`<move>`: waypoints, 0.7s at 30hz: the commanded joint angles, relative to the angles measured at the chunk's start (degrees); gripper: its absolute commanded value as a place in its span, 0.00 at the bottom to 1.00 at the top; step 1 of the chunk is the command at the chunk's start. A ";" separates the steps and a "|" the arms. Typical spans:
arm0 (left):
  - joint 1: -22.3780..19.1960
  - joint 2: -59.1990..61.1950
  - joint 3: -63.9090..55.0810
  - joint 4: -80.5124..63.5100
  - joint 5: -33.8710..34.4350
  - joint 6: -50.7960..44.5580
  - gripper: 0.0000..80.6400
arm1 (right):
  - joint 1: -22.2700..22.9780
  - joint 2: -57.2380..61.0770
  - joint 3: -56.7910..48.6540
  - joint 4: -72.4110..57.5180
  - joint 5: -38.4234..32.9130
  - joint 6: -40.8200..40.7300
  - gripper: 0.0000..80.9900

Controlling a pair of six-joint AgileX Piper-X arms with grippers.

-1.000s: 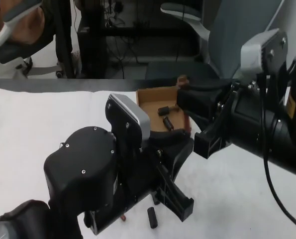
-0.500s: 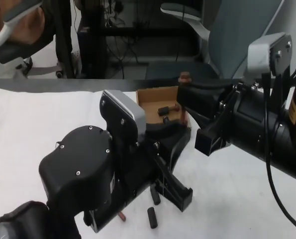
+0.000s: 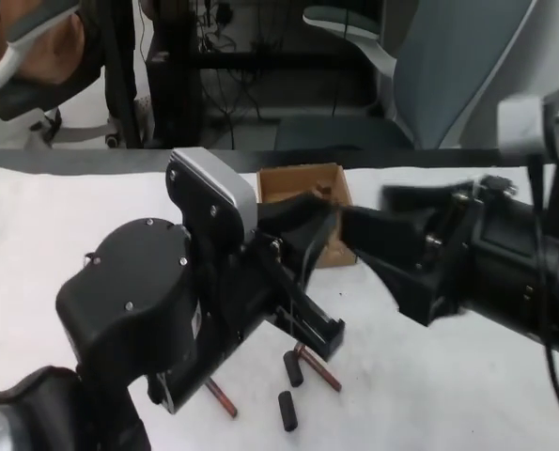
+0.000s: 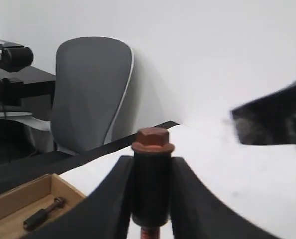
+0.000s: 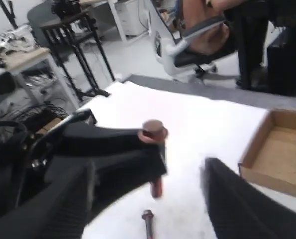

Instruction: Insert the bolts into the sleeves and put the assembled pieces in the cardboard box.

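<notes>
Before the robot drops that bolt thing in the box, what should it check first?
1. The bolt is through the sleeve: ok, head sits on top, tip shows underneath.
2. The left jaws are shut on the sleeve: ok.
3. The right jaws are free: ok, open, holding nothing.
4. The cardboard box has room: ok, two pieces inside, bare floor beside it.
5. The held piece is above the box: not yet.
</notes>
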 commanded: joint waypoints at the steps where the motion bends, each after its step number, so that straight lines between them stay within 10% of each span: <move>1: 3.20 0.02 -1.15 1.74 0.32 0.65 0.02 | 0.05 -1.79 -0.05 10.97 2.97 2.83 0.68; 12: 16.39 13.78 -18.44 22.42 12.05 -0.14 0.02 | 0.05 12.99 -1.96 19.66 -6.95 13.77 0.68; 21: 18.26 34.45 -39.40 26.76 18.94 -2.69 0.02 | 0.72 27.07 -10.44 19.63 -11.72 11.86 0.68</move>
